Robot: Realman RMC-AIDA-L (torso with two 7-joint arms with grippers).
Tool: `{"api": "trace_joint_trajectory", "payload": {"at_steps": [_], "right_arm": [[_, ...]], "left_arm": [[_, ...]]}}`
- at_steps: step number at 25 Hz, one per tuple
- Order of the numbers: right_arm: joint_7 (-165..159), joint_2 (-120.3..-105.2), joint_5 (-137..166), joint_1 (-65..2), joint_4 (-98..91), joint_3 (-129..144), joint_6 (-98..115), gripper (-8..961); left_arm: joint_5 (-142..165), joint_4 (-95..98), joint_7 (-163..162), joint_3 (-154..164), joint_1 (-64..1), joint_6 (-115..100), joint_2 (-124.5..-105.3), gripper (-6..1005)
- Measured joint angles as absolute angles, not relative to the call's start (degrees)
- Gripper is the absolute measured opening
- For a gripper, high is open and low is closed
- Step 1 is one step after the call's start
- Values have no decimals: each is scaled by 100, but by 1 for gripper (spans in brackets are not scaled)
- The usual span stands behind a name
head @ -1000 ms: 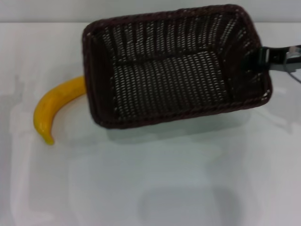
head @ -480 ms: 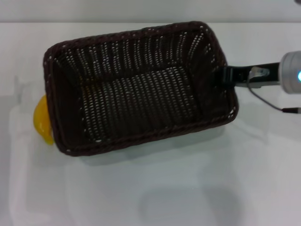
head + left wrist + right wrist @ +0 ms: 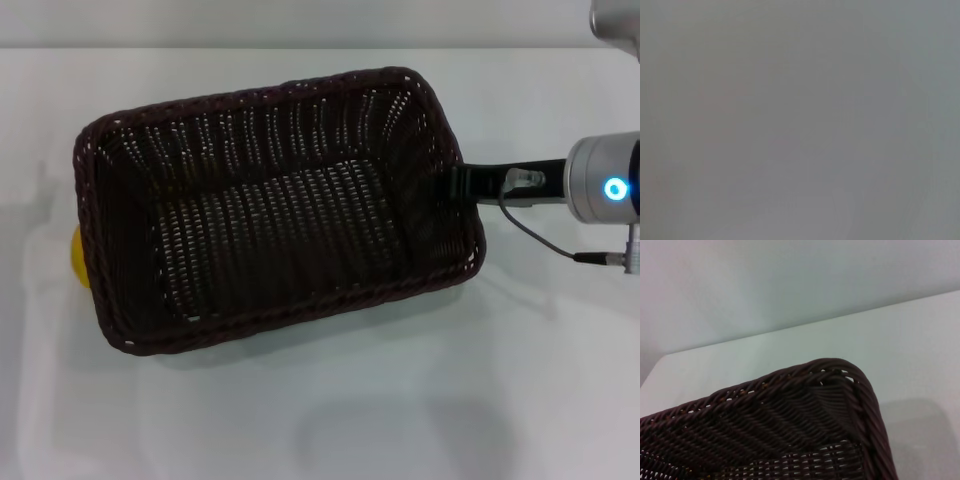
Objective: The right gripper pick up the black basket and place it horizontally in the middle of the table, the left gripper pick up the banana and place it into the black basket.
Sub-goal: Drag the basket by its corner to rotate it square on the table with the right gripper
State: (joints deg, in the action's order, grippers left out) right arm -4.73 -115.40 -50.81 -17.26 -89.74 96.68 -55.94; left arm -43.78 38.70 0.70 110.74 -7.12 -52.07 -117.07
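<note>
Black basket [image 3: 275, 210] sits open side up in the head view, spread over the middle and left of the table [image 3: 350, 420], its long axis running left to right with a slight tilt, the left end nearer the camera than the right end. Whether its base rests on the tabletop or hangs just above it cannot be told. Its braided rim and openwork sloping sides are plain to see, and nothing lies inside it. At the right short side, the right gripper [image 3: 462, 184] has its slim black fingers closed over the rim, clamped on the wall there, with a dark cable looping from the arm behind it. The right wrist view shows 1 rounded corner of the same basket [image 3: 790, 420] close up against the white tabletop. Only a small yellow sliver of the banana [image 3: 75, 256] shows, just beside the basket's left short side, the rest hidden behind the wicker. No left gripper is visible in any view; the left wrist view is plain grey.
</note>
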Motion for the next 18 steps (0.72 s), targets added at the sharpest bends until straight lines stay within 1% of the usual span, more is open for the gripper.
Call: {"api": "trace_joint_trajectory", "payload": {"at_steps": [18], "right_arm": [[-144, -11531, -5280, -1811, -8825, 9377, -5526, 201]], "left_arm": [[-4357, 3753, -76, 11062, -743, -5237, -11682, 875]]}}
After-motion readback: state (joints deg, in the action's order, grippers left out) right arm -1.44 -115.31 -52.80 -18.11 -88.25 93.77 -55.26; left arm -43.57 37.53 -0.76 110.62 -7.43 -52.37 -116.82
